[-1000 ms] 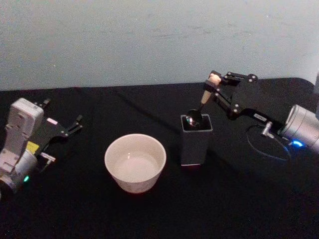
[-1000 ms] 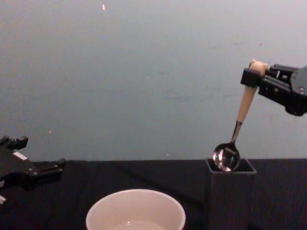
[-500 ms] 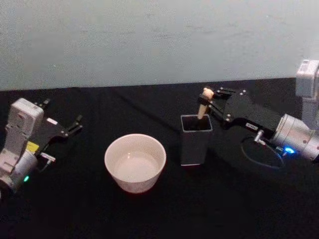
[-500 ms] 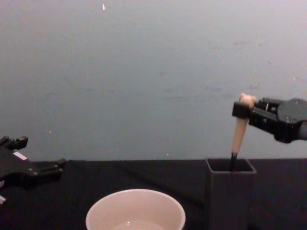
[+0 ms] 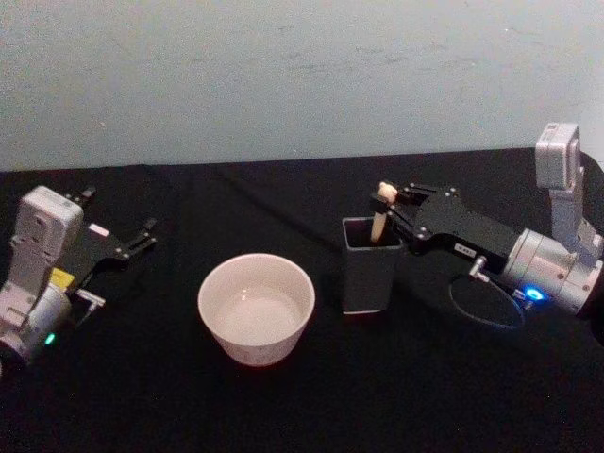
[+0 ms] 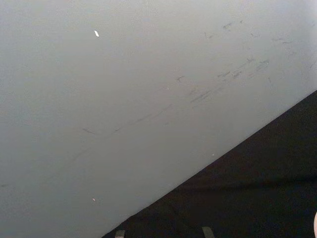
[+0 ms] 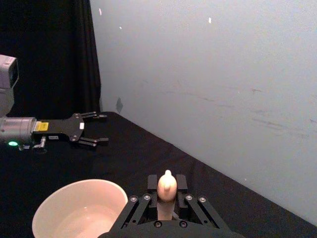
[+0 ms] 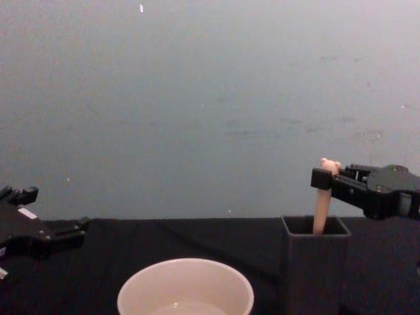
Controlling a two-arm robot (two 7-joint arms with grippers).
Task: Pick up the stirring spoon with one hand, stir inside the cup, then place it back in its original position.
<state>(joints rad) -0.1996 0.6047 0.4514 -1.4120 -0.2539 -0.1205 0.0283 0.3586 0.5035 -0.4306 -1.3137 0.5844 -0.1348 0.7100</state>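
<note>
The stirring spoon [image 5: 381,206] stands in the dark grey square holder [image 5: 369,276], with its bowl hidden inside and its beige handle and bear head [image 7: 167,184] sticking out. My right gripper [image 5: 391,202] is shut on the top of the handle, just above the holder's rim; the chest view shows the same grip [image 8: 324,180] on the spoon [image 8: 321,210]. The cream-white cup [image 5: 256,308] sits on the table left of the holder. My left gripper [image 5: 140,238] rests open at the far left, well away from the cup.
A black cloth [image 5: 311,406] covers the table, with a pale wall close behind it. A cable loops [image 5: 486,304] on the cloth beside the right arm. Open room lies in front of the cup and the holder [image 8: 315,262].
My right gripper has come down with the spoon. The spoon's bowl went from the holder's rim down inside, and the handle stands lower. The left arm has not moved.
</note>
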